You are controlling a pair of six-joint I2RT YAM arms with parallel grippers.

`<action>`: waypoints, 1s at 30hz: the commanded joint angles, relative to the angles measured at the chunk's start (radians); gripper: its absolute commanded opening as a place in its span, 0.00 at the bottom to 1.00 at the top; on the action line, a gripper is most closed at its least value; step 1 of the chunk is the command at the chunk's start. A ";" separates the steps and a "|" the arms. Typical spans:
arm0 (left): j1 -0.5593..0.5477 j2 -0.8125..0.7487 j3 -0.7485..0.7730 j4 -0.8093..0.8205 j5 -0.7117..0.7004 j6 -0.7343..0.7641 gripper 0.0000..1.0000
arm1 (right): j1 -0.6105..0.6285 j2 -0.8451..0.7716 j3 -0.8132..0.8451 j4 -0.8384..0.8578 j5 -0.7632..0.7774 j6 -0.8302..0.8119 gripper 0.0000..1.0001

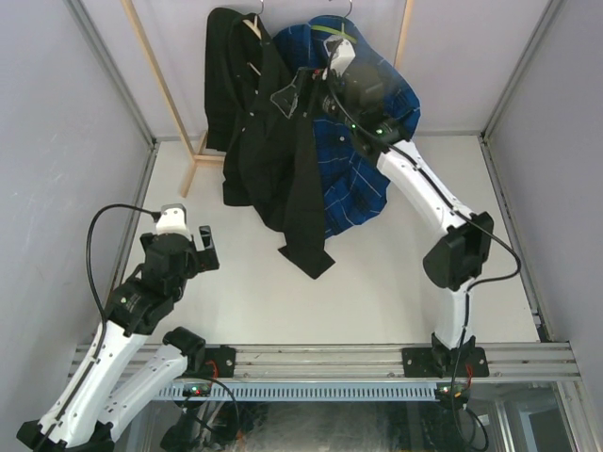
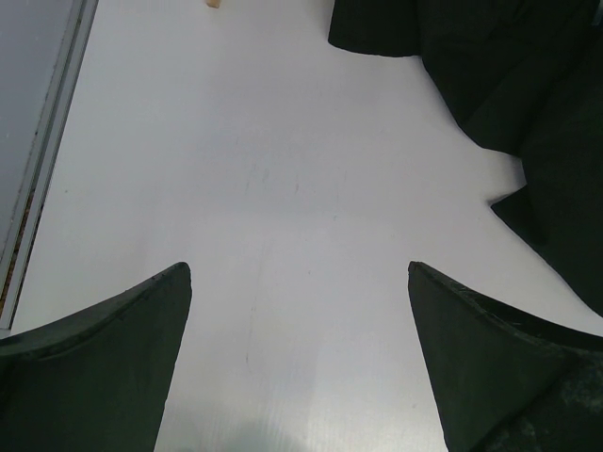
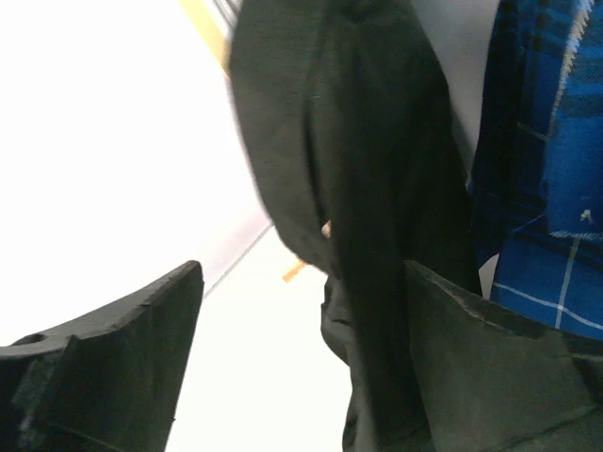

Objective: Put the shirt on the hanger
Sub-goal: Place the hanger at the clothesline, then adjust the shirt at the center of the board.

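Observation:
The black shirt (image 1: pixel 268 151) hangs from the pale wooden hanger (image 1: pixel 251 25) on the rack at the back, its tail reaching the table. My right gripper (image 1: pixel 298 90) is raised against the shirt's upper front. In the right wrist view the right gripper (image 3: pixel 301 268) is open, and a fold of the black shirt (image 3: pixel 358 188) hangs in the gap close to the right finger (image 3: pixel 490 367). My left gripper (image 1: pixel 205 247) is raised over the table at the left, open and empty (image 2: pixel 300 273). The shirt's hem (image 2: pixel 509 85) lies ahead of it to the right.
A blue plaid shirt (image 1: pixel 367 160) hangs right beside the black one, behind my right arm; it also shows in the right wrist view (image 3: pixel 546 169). The wooden rack's posts (image 1: pixel 155 75) and foot (image 1: pixel 193 169) stand at the back. Grey walls close both sides.

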 commanded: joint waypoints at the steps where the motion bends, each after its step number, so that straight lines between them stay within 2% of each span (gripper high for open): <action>1: 0.006 -0.027 0.010 0.019 -0.015 0.019 1.00 | 0.034 -0.168 -0.073 0.079 -0.015 -0.120 0.92; 3: 0.006 -0.056 0.014 0.010 -0.035 0.020 1.00 | 0.043 -0.219 -0.133 0.066 0.013 -0.151 0.99; 7: 0.006 -0.140 0.005 0.016 -0.089 0.010 1.00 | 0.047 -0.347 -0.298 0.085 0.090 -0.188 1.00; 10: 0.006 -0.199 -0.006 0.070 -0.071 0.020 1.00 | 0.046 -0.481 -0.462 0.101 0.144 -0.213 1.00; 14: 0.006 -0.185 -0.005 0.131 -0.047 -0.039 1.00 | 0.031 -0.663 -0.735 0.142 0.196 -0.181 1.00; 18: -0.008 -0.057 -0.007 0.197 0.025 -0.114 1.00 | -0.002 -0.833 -0.950 0.114 0.229 -0.135 1.00; 19: -0.045 -0.026 -0.012 0.216 0.020 -0.130 1.00 | -0.008 -0.868 -0.991 0.097 0.239 -0.124 1.00; 24: -0.329 0.187 -0.011 0.346 -0.190 -0.189 1.00 | -0.026 -1.016 -1.156 -0.035 0.316 -0.076 1.00; 28: -0.454 0.440 0.050 0.473 -0.263 -0.242 1.00 | -0.048 -1.165 -1.310 -0.099 0.381 0.013 1.00; 30: -0.510 0.613 0.141 0.510 -0.313 -0.242 1.00 | -0.056 -1.231 -1.374 -0.140 0.408 0.064 1.00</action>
